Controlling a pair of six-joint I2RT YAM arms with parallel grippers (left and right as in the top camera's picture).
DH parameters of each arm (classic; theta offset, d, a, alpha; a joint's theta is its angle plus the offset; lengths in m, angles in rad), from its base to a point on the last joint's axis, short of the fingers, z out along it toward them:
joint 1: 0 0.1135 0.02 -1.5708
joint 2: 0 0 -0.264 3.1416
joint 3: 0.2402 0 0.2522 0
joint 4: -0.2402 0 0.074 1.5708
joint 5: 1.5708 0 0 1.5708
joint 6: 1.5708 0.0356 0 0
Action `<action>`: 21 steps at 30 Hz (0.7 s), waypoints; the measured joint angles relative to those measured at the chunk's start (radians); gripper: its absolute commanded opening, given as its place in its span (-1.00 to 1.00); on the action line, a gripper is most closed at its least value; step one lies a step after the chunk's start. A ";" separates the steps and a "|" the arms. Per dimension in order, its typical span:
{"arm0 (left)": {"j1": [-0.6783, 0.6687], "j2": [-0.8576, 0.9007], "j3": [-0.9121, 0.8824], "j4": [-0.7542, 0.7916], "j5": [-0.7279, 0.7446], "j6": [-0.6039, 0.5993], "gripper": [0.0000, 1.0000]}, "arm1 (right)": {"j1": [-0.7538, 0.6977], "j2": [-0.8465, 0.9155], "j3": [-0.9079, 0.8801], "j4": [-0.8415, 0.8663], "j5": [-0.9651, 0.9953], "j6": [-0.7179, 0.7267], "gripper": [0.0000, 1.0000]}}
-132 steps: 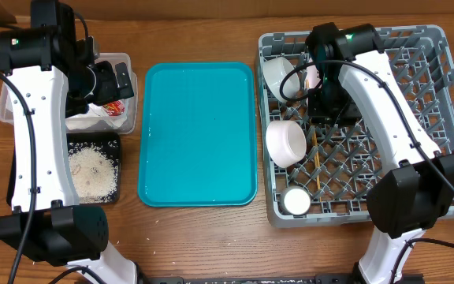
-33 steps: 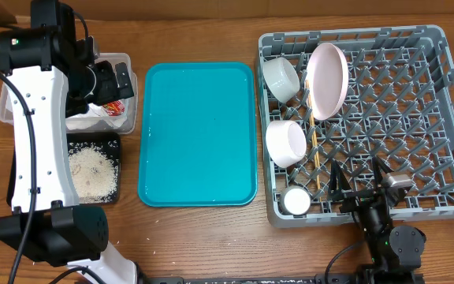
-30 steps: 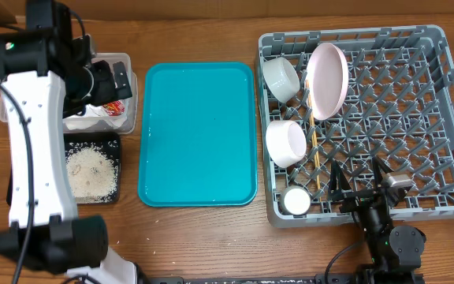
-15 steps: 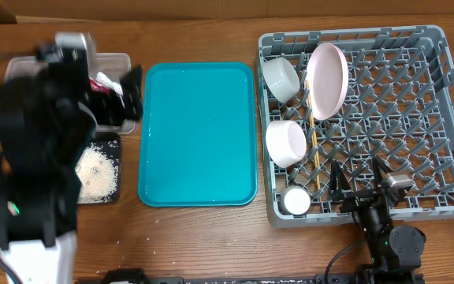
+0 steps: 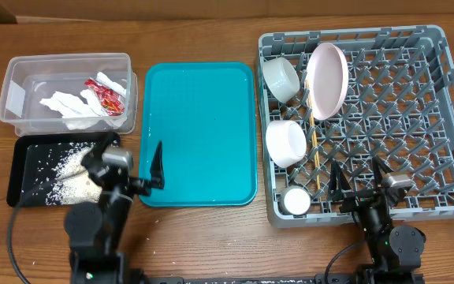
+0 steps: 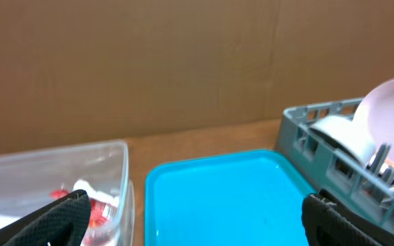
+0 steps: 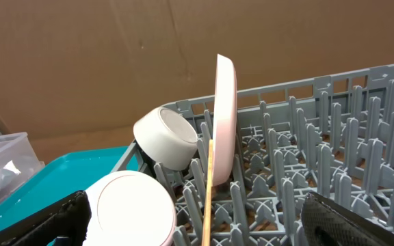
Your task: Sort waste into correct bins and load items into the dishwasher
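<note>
Landmark: teal tray, mid-table, nothing on it.
Left gripper: jaws spread wide, nothing between them; high over near-left corner of teal tray, partly over right end of black tray.
Right gripper: jaws spread wide too, empty; well right of teal tray, over near edge of dish rack, pointing along the pegs.
Clear tub: just left of teal tray, at its far end; holds napkin pieces and red-and-white wrapper.
Black tray: left of teal tray, at its near end, directly in front of clear tub; holds grains, scattered loosely, thickest toward the teal-tray side.
Dish rack: just right of teal tray, side by side with it.
Plate: on edge between pegs, far part of rack, a little way in from the teal-tray side.
Far bowl: on its side in rack corner next to teal tray's far-right corner, just beside plate.
Near bowl: along rack edge next to teal tray, about midway down.
Cup: rack corner next to teal tray's near-right corner.
Chopsticks: together, sloping down from beside plate toward near edge, just beyond near bowl from teal tray.
Progress (judgement): sorting looks finished, with paper and wrapper in tub and grains in black tray; loading looks finished for every dish in sight.
Remaining (judgement): nothing obvious; stray grains off the black tray too small to tell.
</note>
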 measured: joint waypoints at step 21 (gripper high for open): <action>0.000 -0.399 -0.291 -0.154 -0.141 0.001 1.00 | 0.000 0.000 0.000 0.000 -0.003 0.000 1.00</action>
